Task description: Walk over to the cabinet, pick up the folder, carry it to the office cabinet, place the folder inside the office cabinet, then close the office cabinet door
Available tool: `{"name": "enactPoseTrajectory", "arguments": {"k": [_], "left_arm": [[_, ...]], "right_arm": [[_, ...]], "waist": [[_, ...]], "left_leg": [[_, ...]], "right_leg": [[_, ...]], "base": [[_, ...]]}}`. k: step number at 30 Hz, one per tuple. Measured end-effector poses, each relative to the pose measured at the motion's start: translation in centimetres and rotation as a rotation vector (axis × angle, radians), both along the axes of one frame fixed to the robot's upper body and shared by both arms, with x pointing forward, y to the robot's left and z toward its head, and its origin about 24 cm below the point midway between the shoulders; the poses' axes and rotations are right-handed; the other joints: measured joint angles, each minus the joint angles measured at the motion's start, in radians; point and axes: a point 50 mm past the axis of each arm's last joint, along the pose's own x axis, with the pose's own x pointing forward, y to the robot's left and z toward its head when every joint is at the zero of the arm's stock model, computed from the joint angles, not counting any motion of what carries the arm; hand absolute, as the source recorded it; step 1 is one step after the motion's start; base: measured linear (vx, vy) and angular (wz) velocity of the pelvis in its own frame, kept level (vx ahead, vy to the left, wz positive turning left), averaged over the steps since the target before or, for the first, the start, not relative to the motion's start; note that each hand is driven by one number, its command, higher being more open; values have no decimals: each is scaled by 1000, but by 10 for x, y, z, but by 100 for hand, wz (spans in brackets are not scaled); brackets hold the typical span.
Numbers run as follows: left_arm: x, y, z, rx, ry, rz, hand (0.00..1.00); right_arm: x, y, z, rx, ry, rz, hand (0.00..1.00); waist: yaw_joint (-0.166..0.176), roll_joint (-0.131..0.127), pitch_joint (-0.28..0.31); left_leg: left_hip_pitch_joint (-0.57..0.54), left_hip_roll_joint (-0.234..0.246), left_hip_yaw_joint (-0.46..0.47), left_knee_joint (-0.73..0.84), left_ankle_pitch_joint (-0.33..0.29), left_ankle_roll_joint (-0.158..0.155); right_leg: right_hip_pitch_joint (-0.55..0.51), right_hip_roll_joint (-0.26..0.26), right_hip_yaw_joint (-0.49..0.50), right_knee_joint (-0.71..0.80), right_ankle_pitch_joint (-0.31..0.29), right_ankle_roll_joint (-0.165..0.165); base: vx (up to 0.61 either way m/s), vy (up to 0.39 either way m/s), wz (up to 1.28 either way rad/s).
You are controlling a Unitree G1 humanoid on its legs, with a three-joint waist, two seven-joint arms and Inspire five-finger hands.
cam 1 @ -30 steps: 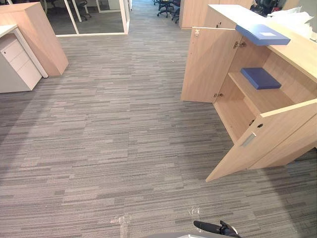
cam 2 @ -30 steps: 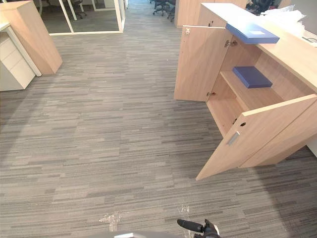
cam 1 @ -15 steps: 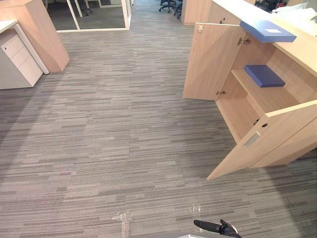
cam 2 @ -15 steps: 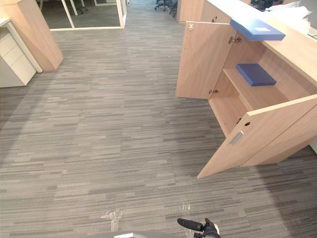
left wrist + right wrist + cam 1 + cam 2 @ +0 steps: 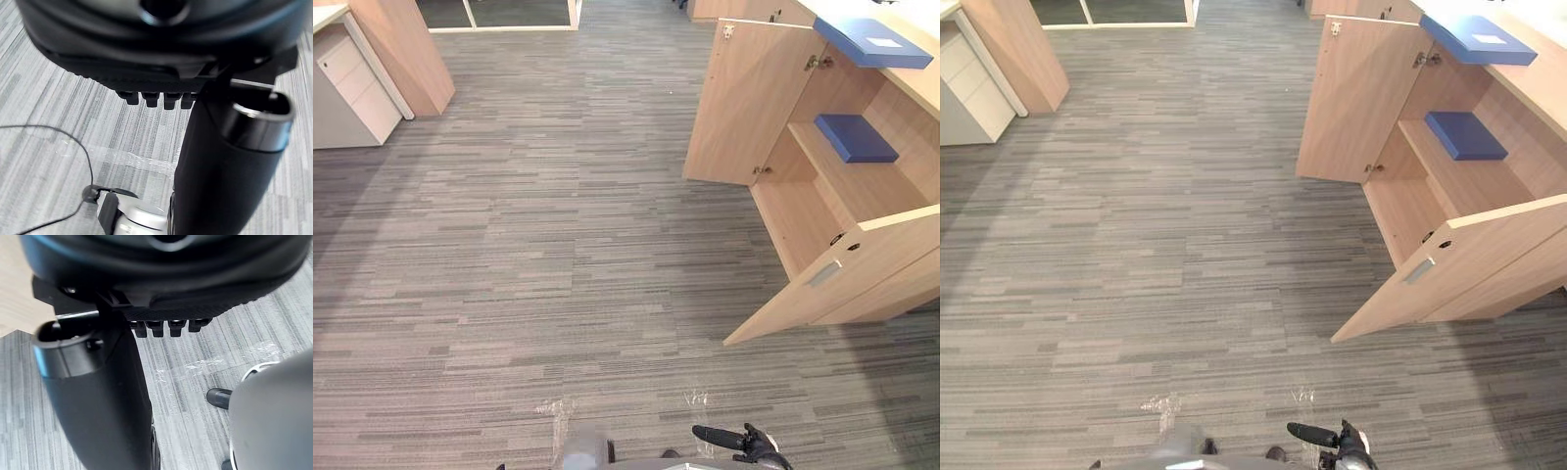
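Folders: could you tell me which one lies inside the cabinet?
The darker folder on the shelf; the labelled folder lies on the cabinet top.

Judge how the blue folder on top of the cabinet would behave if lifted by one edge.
The folder probably stays stiff: its edge seems to jut past the cabinet top without sagging. It looks fairly thin, so likely light. Its smooth cover may slip in a loose grip.
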Motion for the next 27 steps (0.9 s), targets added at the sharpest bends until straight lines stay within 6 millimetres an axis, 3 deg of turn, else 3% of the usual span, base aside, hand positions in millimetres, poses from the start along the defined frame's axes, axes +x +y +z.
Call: {"name": "enactPoseTrajectory", "arguments": {"k": [3,5,7,8,9,10,11,12,14,15,16,17,19,20,21,23,25,27], "left_arm": [[-3,-1,-1,-22,-2,29,100],[-3,-1,-1,-27,-3,43,100],[-3,-1,-1,-25,0,47,100],[-4,-1,-1,-28,-2,55,100],[-3,-2,-1,-32,-5,62,100],[0,6,1,-19,-13,49,100],[3,10,2,-7,-18,41,100],[7,17,4,17,-29,30,100],[13,22,5,29,-43,15,100],[14,22,6,29,-45,10,100],[16,21,6,26,-47,-11,100],[20,22,6,29,-48,-56,100],[23,22,7,34,-47,-116,100],[25,21,7,23,-52,-134,100],[26,20,6,20,-51,-145,100],[30,18,5,11,-45,-166,100],[33,12,2,-12,-25,-191,100],[32,8,1,-22,-20,-197,100]], "right_arm": [[-2,0,-1,0,12,-4,100],[-3,1,-1,2,16,-6,100],[-5,1,-2,-1,21,-9,100],[-10,0,-2,-3,30,-14,100],[-11,0,-3,-2,32,-16,100],[-11,6,-4,14,37,-18,100],[-10,11,-4,30,37,-17,100],[-9,18,-5,56,31,-10,100],[-10,18,-5,65,40,-27,100],[-12,16,-6,64,42,-42,100],[-12,11,-5,49,38,-46,100],[-11,6,-4,34,24,-46,100],[-9,0,-2,9,15,-32,100],[-9,-3,-1,1,12,-32,100],[-6,-3,-1,-1,3,-30,100],[2,-3,2,-5,-19,-28,100],[6,-7,3,0,-37,-58,100],[11,-6,4,8,-56,-53,100]], "waist": [[11,-5,-2],[13,-12,2],[16,-9,0],[21,0,-5],[22,-1,-9],[26,-31,-22],[26,-50,-34],[26,-76,-53],[22,-89,-64],[16,-90,-65],[9,-83,-69],[-3,-79,-69],[-21,-82,-72],[-27,-76,-75],[-32,-70,-77],[-43,-57,-66],[-48,-22,-27],[-48,-6,-12]], "left_leg": [[-91,13,-8,-158,-5,19],[-105,13,-29,-370,56,9],[-91,35,-40,-606,138,-17],[-77,55,-36,-646,137,-20],[-79,59,-19,-625,210,-28],[-95,37,11,-567,280,-17],[-105,19,14,-541,282,-14],[-106,-7,28,-510,270,6],[-36,-47,75,-502,213,84],[1,-66,84,-515,198,97],[75,-98,99,-551,175,121],[146,-129,102,-584,167,146],[257,-171,88,-654,158,159],[318,-183,74,-697,155,163],[339,-183,68,-714,155,163],[386,-178,44,-743,154,167],[449,-143,11,-746,143,178],[482,-117,4,-749,117,162]], "right_leg": [[12,-38,31,39,-47,29],[29,-75,46,50,-74,60],[73,-125,68,73,-119,124],[108,-144,82,72,-144,160],[128,-161,87,69,-156,179],[134,-204,93,84,-161,192],[114,-230,98,109,-155,193],[69,-273,124,185,-133,187],[-11,-343,176,400,-45,165],[-31,-367,178,477,-3,141],[-81,-415,174,640,106,58],[-155,-467,156,886,130,-26],[-220,-532,64,1172,111,-92],[-251,-544,-4,1252,72,-114],[-265,-537,-35,1256,45,-106],[-302,-491,-113,1187,-46,-45],[-290,-386,-211,945,-131,31],[-282,-330,-282,708,-136,44]], "base": [[203,119,-29],[294,201,-27],[444,338,-42],[465,373,-44],[508,413,-50],[509,417,-39],[495,406,-53],[479,401,-50],[489,402,-45],[582,477,-23],[562,458,-4],[546,434,4],[402,255,19],[363,185,18],[341,114,18],[281,17,22],[257,-88,31],[183,-117,26]]}}
